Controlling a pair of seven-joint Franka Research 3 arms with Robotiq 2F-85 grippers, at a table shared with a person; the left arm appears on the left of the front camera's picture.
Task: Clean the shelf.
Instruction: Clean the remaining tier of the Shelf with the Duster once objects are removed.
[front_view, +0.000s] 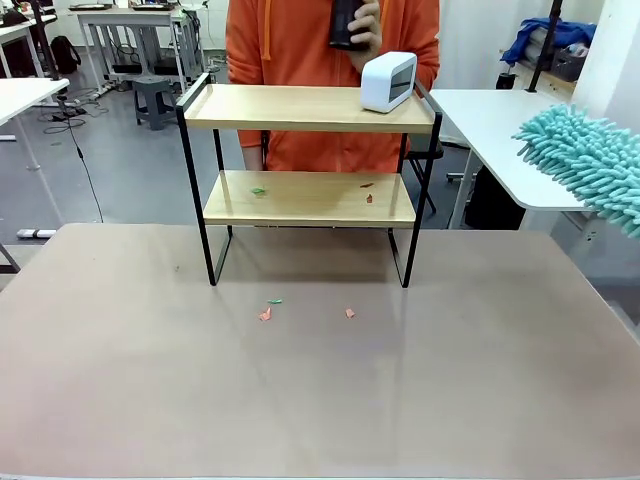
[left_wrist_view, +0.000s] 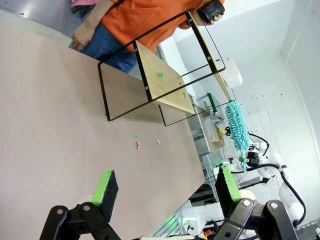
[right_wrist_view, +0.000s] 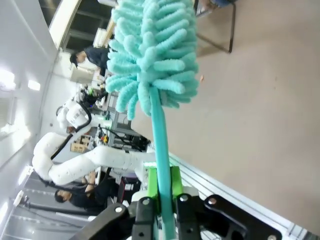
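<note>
Two boards of the shelf (front_view: 300, 198) face you at the far middle of the table (front_view: 320, 400); the teal duster (front_view: 585, 165) hangs well off to its right. Your left gripper (left_wrist_view: 165, 182) gapes wide, with the shelf well ahead of it. Your right gripper (right_wrist_view: 162, 187) is clamped on the duster's handle.

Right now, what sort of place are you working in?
Probably a robotics lab or workshop. White worktables stand around ours, a cable trails across the bare grey floor, and a plain stool sits by more metal-legged benches at the back.
</note>
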